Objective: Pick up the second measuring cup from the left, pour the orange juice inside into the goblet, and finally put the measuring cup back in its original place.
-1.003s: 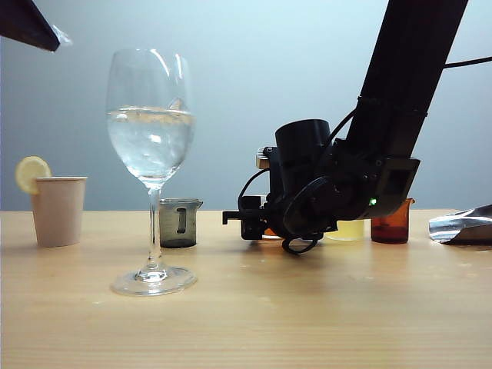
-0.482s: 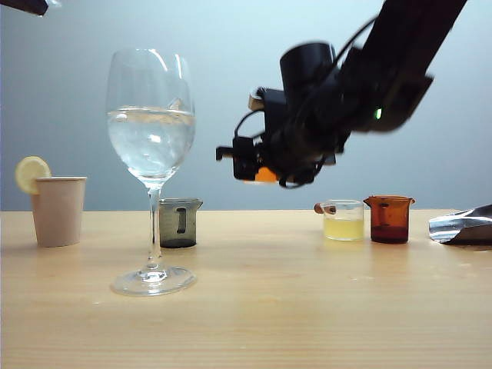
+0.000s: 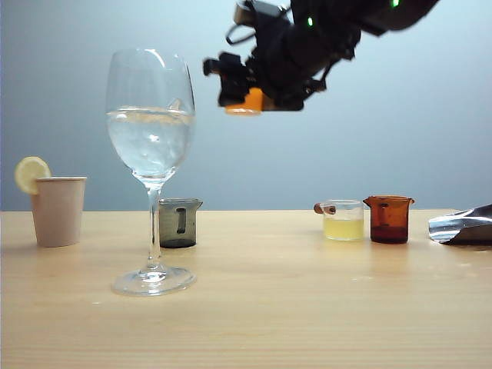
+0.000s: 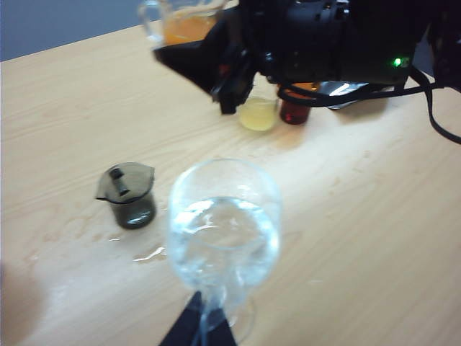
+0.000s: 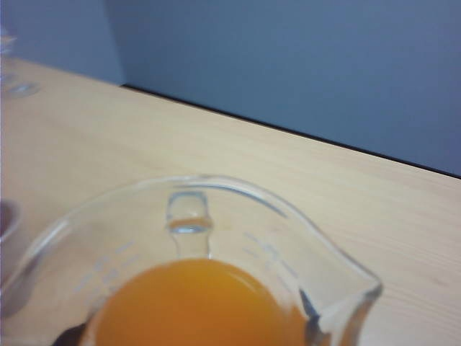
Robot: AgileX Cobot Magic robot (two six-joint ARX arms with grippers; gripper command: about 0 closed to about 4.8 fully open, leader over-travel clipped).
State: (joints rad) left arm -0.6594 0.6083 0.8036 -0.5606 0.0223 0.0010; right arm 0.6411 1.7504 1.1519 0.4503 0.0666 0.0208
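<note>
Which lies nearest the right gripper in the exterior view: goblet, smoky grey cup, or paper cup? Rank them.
From the right gripper, raised and holding the measuring cup:
1. goblet, just left of it.
2. smoky grey cup, below on the table.
3. paper cup, far left.

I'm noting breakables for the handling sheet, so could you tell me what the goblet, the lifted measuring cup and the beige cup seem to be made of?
Goblet: clear, glossy, probably glass; the wall shows through it and its rim glints.
Measuring cup, shut in the right gripper high up: colourless, see-through glass or hard plastic; faint moulded marks, orange juice visible inside.
Beige cup: opaque, matt, likely paper.
Left gripper: out of view.
</note>
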